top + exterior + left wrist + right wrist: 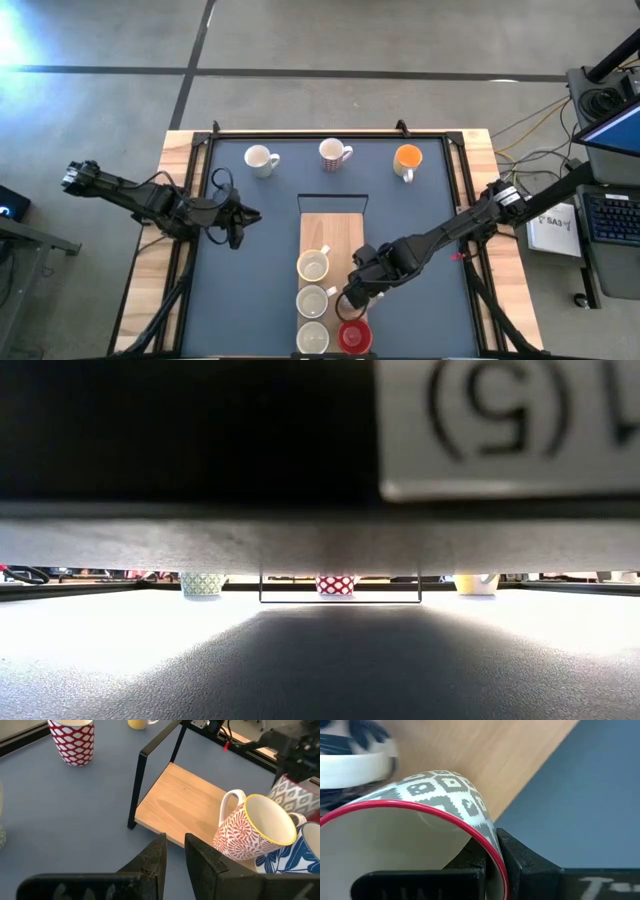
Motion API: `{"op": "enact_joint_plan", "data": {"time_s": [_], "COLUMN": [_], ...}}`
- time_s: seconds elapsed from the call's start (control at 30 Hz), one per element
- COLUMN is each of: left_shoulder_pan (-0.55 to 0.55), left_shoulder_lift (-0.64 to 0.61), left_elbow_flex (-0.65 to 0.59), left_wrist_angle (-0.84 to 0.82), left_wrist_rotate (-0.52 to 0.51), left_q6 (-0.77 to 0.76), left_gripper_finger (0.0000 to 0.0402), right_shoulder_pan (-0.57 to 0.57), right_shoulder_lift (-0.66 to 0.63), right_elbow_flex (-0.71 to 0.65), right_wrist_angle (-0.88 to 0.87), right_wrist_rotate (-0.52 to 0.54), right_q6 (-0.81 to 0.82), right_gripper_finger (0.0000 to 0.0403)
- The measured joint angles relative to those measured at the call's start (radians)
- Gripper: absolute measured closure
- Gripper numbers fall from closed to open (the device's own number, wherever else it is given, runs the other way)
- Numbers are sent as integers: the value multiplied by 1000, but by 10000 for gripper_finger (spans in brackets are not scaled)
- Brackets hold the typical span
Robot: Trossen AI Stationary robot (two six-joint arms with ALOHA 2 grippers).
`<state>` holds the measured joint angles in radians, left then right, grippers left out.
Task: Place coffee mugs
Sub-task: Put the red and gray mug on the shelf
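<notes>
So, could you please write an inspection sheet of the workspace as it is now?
Surface: dark mat, wooden board in its middle.
Job's things: white mug, patterned mug, orange mug in the far row; three pale mugs lined up on the board.
Clutter: nothing seen.
Grippers: right pincer shut on a red-rimmed mug by the board; left pincer over the mat, slightly open, empty.
Cables: loose cables on the floor beside the table.
Surroundings: concrete floor, keyboard.
</notes>
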<state>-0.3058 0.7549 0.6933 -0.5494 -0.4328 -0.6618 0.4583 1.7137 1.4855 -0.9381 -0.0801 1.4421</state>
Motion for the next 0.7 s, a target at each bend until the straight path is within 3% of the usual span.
{"op": "enact_joint_plan", "data": {"time_s": [0.7], "left_shoulder_pan": [0], "left_shoulder_lift": [-57], "left_elbow_flex": [0], "left_wrist_angle": [-45], "left_wrist_rotate": [-2], "left_q6": [25], "left_gripper_finger": [350], "right_shoulder_pan": [0], "right_shoulder_lift": [119], "right_elbow_flex": [161], "right_wrist_angle": [-138], "right_wrist_rotate": [4], "right_q6": [-83], "right_gripper_finger": [390]}}
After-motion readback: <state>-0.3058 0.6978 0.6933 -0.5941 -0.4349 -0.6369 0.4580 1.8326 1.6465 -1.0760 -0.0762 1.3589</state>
